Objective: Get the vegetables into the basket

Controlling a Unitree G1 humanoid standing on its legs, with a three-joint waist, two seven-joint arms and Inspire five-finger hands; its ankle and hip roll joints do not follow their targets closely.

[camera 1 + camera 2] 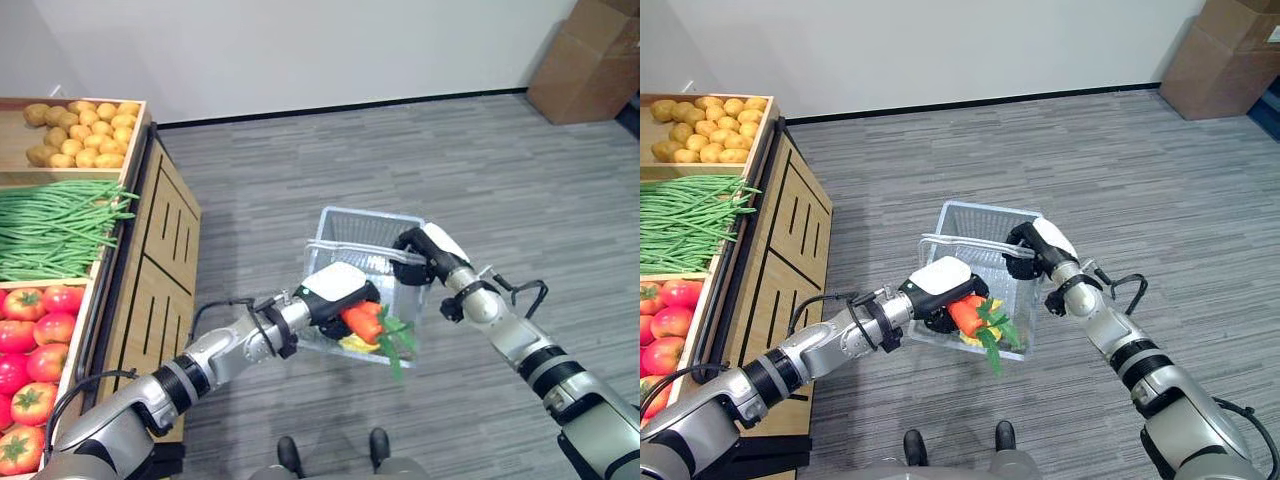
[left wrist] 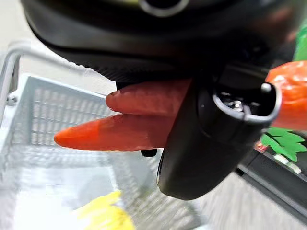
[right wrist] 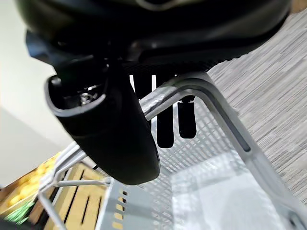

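A grey plastic basket (image 1: pixel 365 232) hangs above the floor by its handle (image 3: pixel 211 98), and my right hand (image 1: pixel 420 250) is shut on that handle. Over the basket's near edge, my left hand (image 1: pixel 335 292) is shut on two orange carrots (image 2: pixel 120 132) with green tops (image 1: pixel 395 340). The carrots (image 1: pixel 362 320) sit just above the basket's inside. A yellow vegetable (image 2: pixel 108 215) lies on the basket's bottom.
A wooden produce stand (image 1: pixel 150 280) runs along the left, with potatoes (image 1: pixel 85 130), green beans (image 1: pixel 55 225) and tomatoes (image 1: pixel 35 340) in its bins. A cardboard box (image 1: pixel 590 60) stands at the far right by the wall. Grey carpet (image 1: pixel 400 150) lies open around the basket.
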